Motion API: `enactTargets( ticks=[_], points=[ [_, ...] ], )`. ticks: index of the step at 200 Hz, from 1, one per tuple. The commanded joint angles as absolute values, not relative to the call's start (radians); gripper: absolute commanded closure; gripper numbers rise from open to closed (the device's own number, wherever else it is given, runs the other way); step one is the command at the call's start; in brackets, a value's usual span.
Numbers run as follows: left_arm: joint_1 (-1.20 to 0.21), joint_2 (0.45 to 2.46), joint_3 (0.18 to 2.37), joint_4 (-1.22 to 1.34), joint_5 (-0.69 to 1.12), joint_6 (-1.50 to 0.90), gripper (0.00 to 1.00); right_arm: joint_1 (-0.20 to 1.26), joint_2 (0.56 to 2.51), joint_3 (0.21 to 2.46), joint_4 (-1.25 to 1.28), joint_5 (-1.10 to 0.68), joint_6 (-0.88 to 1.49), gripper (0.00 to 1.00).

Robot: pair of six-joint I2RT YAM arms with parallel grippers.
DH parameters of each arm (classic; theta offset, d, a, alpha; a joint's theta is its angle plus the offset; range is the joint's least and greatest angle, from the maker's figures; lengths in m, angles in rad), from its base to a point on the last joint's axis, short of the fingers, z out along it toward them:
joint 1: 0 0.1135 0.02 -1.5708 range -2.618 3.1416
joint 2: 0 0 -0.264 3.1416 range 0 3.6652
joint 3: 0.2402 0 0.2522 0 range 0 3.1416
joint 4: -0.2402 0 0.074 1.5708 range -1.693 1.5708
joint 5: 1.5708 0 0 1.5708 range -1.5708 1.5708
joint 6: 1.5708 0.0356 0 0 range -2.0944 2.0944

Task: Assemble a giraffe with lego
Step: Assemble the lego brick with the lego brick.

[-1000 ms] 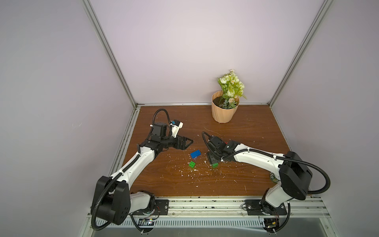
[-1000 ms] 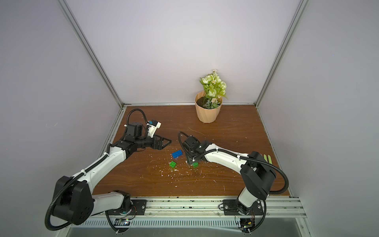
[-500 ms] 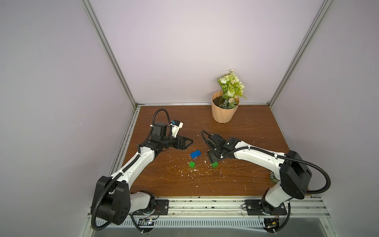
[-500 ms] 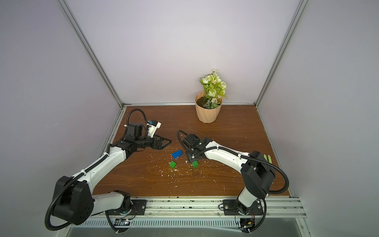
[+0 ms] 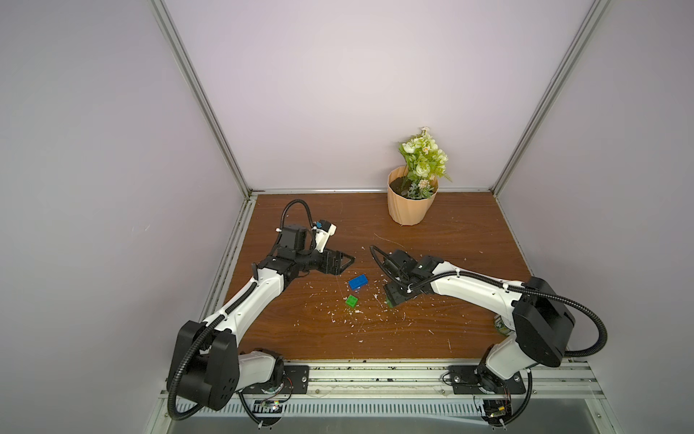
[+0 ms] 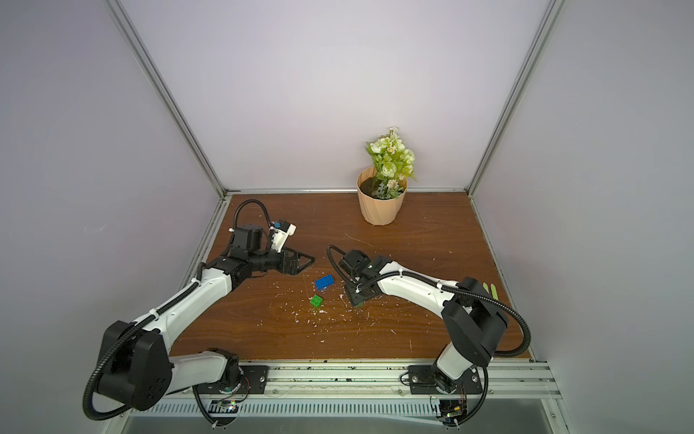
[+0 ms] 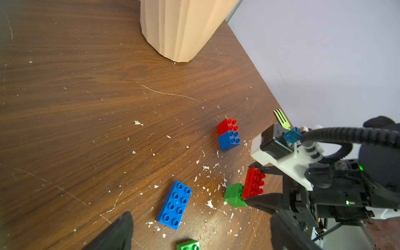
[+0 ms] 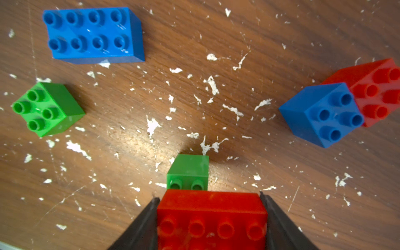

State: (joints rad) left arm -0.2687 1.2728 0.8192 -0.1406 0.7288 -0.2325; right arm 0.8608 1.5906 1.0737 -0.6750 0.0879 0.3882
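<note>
A long red brick (image 8: 212,218) is clamped by its short ends between the jaws of the right gripper (image 8: 208,196), low over a wooden table (image 5: 469,225). A square green brick (image 8: 187,171) sits under its front edge; whether the two are joined cannot be told. Read the table from above as a clock, back wall at 12: this pair is just right of centre. A long blue brick (image 5: 358,282) lies studs up at 9 o'clock from it, and a second square green brick (image 5: 352,301) sits just beside that at 7 o'clock. A square blue brick (image 8: 322,114) and a square red brick (image 8: 377,91) stand touching, near the gripper; the right arm (image 5: 473,291) hides them from above. The left gripper (image 5: 346,265) hangs at 10 o'clock of the long blue brick, jaws spread wide and empty. White flecks (image 8: 152,125) litter the wood. A potted plant (image 5: 411,204) stands at 1 o'clock by the back wall. A green fork (image 7: 281,119) lies at the table's 3 o'clock edge.
</note>
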Motion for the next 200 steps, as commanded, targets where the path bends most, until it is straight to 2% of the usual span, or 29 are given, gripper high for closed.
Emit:
enactTargets(
  ticks=[1,200],
  points=[
    [-0.283,1.279,0.843,-0.168,0.733,-0.225,0.01,0.856,1.572,1.063,-0.667,0.068,0.376,0.46],
    [-0.291,1.287,0.85,-0.172,0.73,-0.22,0.01,0.841,1.619,1.04,-0.681,0.078,0.406,0.46]
  ],
)
